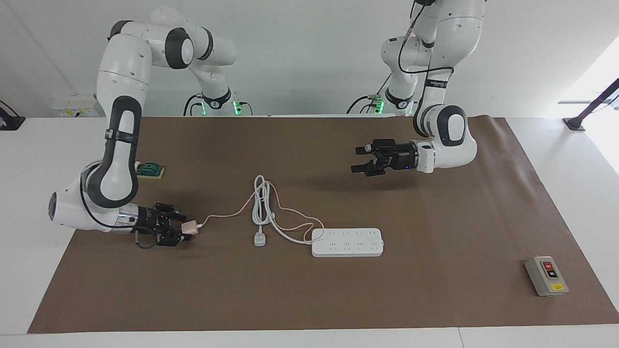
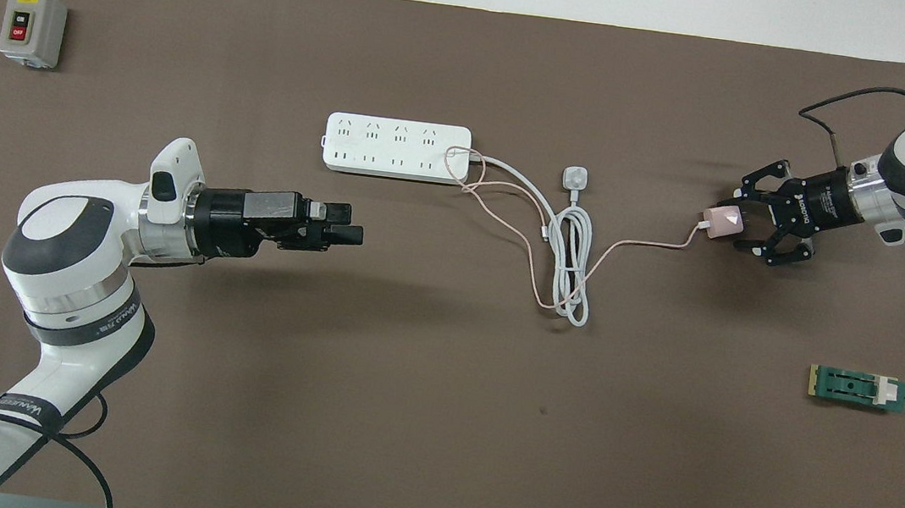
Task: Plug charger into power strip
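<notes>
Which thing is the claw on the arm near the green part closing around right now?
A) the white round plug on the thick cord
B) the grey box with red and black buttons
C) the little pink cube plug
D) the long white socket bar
C: the right gripper has its fingers on either side of the pink charger, low at the table, while the power strip lies untouched.

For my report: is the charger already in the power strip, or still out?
Out. The charger lies apart from the power strip, between the right gripper fingers.
</notes>
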You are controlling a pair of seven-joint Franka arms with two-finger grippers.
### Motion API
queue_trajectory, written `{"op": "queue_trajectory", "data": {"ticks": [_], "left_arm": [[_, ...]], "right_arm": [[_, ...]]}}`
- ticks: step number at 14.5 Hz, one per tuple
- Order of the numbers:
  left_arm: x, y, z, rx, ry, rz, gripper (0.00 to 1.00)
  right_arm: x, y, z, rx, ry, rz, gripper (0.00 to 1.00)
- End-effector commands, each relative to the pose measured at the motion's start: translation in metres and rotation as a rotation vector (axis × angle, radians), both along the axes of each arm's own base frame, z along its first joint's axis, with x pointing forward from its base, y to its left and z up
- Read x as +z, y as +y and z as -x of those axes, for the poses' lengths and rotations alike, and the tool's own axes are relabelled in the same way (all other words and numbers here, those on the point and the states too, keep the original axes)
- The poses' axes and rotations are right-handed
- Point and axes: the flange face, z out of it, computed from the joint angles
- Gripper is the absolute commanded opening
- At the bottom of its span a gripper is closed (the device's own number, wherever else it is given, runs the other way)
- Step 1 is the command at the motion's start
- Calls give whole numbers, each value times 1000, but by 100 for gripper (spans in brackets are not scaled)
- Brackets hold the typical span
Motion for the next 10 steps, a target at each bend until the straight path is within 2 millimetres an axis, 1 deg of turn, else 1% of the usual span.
{"op": "queue_trajectory", "data": {"ticks": [1,3,5,6,8,9,10], "left_arm": [[-7,-7,3,35,72,5,100],[-12,-9,1,31,86,4,100],[-15,-15,3,22,75,-4,100],[-16,-16,3,22,77,-5,100],[-17,-16,3,22,77,-6,100],[-17,-17,3,19,76,-7,100],[-23,-18,3,19,84,-7,100]], "right_arm": [[-22,-3,-6,0,-58,19,0],[-24,-2,-5,0,-56,25,0],[-18,-2,-5,5,-56,20,0],[-9,2,-6,6,-56,17,0],[25,14,-7,-15,-28,10,0],[37,25,-7,-20,-7,5,0],[49,37,-8,-14,-6,6,0]]}}
